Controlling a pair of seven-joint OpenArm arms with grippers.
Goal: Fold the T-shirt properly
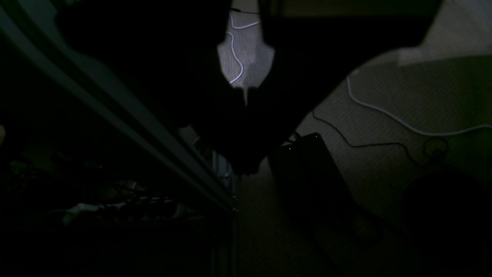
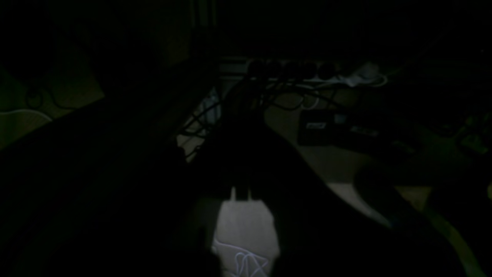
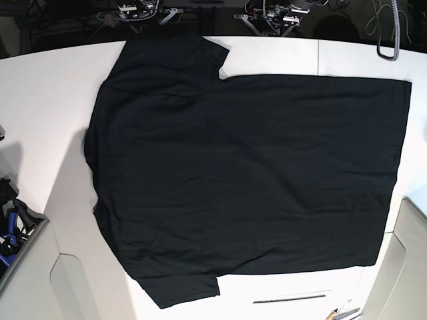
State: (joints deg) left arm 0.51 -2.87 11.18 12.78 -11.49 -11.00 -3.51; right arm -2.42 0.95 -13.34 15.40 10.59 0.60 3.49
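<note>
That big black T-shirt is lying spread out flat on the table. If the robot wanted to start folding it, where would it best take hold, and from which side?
Probably at a sleeve. The T-shirt lies flat on the white table, plain side up, collar end toward the base view's left. The near sleeve's edge is free over bare table, so jaws could likely come from the table's near edge, pinch it, and carry it across the body.

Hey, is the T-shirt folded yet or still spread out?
Spread out. In the base view the T-shirt lies flat on the white table, plain black side up, both sleeves out, no fold in it.
</note>
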